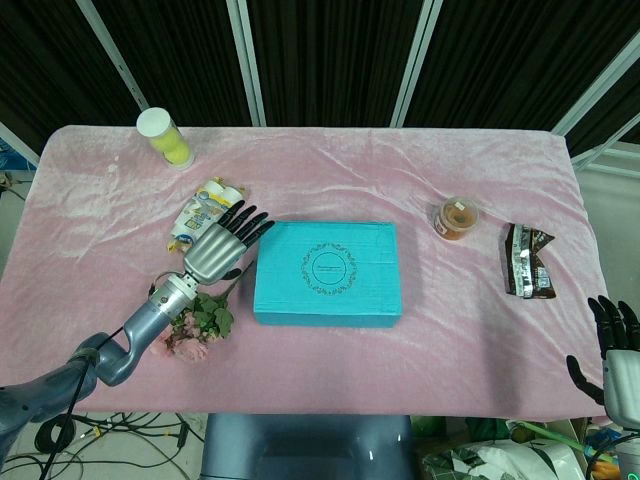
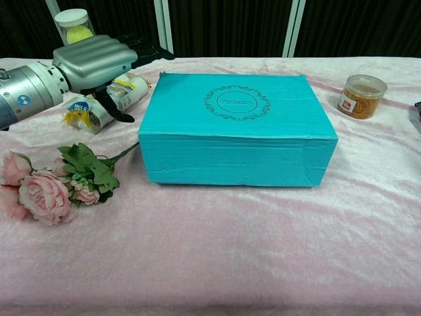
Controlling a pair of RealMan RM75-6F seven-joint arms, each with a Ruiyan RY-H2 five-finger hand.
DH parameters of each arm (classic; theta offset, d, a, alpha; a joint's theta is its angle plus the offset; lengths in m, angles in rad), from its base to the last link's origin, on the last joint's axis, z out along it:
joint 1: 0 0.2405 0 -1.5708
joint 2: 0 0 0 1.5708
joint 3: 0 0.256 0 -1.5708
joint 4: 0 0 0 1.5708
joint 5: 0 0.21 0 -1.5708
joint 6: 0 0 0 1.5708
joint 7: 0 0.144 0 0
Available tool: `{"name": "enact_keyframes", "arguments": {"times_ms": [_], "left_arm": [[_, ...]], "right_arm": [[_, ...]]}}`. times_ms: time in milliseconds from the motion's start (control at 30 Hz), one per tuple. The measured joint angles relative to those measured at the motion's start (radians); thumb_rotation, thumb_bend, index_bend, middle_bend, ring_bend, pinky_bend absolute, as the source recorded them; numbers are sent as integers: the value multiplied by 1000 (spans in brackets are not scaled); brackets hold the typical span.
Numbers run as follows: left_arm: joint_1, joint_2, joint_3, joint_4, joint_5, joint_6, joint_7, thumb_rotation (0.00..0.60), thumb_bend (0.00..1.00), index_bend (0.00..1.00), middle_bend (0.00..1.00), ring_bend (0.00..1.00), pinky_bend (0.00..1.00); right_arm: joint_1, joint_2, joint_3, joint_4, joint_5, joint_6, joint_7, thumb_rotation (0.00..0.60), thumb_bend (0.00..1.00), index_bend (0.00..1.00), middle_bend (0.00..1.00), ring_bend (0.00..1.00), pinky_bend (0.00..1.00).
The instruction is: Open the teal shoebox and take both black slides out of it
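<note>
Though ornate, shoebox (image 1: 328, 272) emblem's script unreadable.

A pink cloth-covered table (image 1: 300, 160) carries a closed teal shoebox (image 1: 328, 272) near the middle of its front half, lid on, an oval emblem printed on top. The left hand (image 1: 220, 248) hovers just beside the box's left edge, empty, fingers spread and pointing toward the box's far left corner. Under its wrist lies a bunch of pink roses (image 1: 195, 328) near the front edge. A yellow-and-white pack of rolls lies behind the hand, and a capped yellow canister (image 1: 165, 137) stands near the far left corner. Right of the box sit a small amber jar (image 1: 456, 218) and a dark snack wrapper (image 1: 526, 261). The right hand (image 1: 617, 352) hangs beyond the front right corner, fingers apart, empty.
</note>
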Motion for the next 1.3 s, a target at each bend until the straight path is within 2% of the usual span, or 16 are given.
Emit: {"name": "enact_keyframes", "arguments": {"times_ms": [367, 467, 600, 700, 833, 967, 1167, 1300], "left_arm": [[-63, -100, 7, 142, -9, -6, -50, 600, 99, 41, 80, 0, 0], [-76, -121, 12, 167, -8, -6, -62, 600, 167, 59, 104, 0, 0], [-92, -152, 24, 214, -1, 2, -84, 600, 346, 106, 181, 26, 5], [-98, -168, 36, 245, 9, 30, -106, 600, 426, 134, 241, 88, 63], [-103, -178, 63, 281, 27, 55, -127, 600, 477, 179, 311, 177, 208], [-102, -185, 75, 293, 33, 80, -153, 600, 521, 212, 351, 220, 299], [-91, -198, 72, 299, 23, 134, -224, 600, 541, 243, 396, 258, 369], [-80, -205, 50, 287, -8, 150, -310, 600, 542, 257, 412, 265, 392]], "right_arm": [[-15, 1, 5, 9, 18, 8, 14, 600, 262, 0, 64, 0, 181], [-17, 2, 7, 10, 21, 8, 15, 600, 262, 0, 64, 0, 181], [-18, 3, 9, 11, 24, 4, 17, 600, 262, 0, 64, 0, 181], [-18, 3, 9, 11, 24, 3, 17, 600, 262, 0, 64, 0, 181], [-17, 3, 10, 11, 22, 2, 17, 600, 262, 0, 64, 0, 181], [-17, 2, 10, 11, 20, 1, 18, 600, 262, 0, 64, 0, 181], [-16, 4, 10, 7, 17, -2, 14, 600, 262, 0, 64, 0, 181], [-16, 6, 10, 3, 13, -1, 12, 600, 262, 0, 64, 0, 181]]}}
